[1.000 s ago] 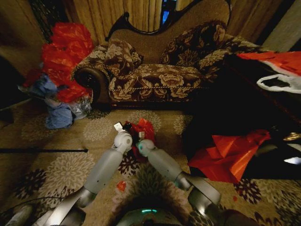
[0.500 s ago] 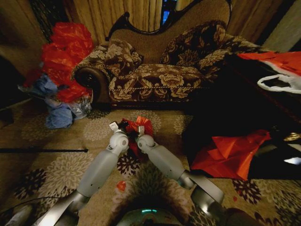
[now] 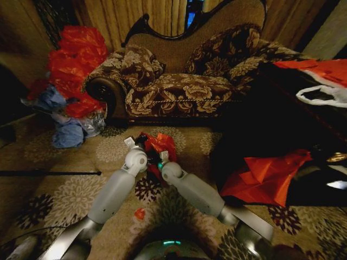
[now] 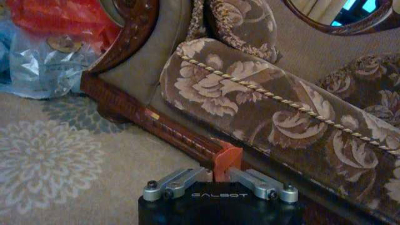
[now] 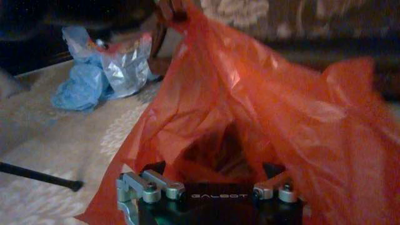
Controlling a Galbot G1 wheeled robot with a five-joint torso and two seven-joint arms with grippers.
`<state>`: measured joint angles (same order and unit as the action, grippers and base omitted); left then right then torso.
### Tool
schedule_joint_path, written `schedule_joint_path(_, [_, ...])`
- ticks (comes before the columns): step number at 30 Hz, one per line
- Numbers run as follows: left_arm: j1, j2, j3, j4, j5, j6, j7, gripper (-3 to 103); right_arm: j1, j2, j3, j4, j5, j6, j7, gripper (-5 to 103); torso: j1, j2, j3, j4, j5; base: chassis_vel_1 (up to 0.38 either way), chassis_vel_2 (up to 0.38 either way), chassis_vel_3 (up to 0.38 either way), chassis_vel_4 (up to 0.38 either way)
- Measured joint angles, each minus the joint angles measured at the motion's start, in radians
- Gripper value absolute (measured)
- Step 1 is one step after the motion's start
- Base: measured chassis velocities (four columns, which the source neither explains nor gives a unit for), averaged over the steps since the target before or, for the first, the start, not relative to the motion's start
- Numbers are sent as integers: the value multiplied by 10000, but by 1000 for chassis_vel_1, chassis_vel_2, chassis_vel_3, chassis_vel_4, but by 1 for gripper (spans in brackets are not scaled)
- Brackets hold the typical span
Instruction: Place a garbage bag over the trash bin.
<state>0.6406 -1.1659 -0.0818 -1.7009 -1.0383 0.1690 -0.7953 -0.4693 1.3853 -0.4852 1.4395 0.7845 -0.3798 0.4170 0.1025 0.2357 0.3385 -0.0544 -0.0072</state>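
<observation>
Red garbage bag, mid-frame, is being held clamped by left gripper only, now sitting slightly lower-left than before.

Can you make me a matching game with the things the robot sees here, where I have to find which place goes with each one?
Things:
1. garbage bag
2. sofa
3. tall pile of red and blue bags
4. flat red plastic heap

Places:
A. on the carpet by the sofa's left arm
B. on the dark surface to the robot's right
C. pinched by the left pincer
D. at the back, behind both arms

Right pairs: 1-C, 2-D, 3-A, 4-B
</observation>
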Motion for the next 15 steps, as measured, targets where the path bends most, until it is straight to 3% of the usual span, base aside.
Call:
schedule_joint_path(5, [-5, 60, 11, 131, -1, 7, -93, 0, -76, -274, 94, 552, -762, 221, 33, 100, 0, 0, 0, 1, -1, 0, 0, 0, 0])
schedule_joint_path(10, [-26, 93, 6, 271, 5, 9, -101, 0, -128, -440, 186, 1140, -655, 170, 168, 100, 0, 0, 0, 3, -1, 0, 0, 0, 0])
schedule_joint_path(15, [-215, 43, -7, 556, 3, -1, -66, 0, -495, -1059, -145, 2053, -415, 25, 172, 100, 0, 0, 0, 0, -1, 0, 0, 0, 0])
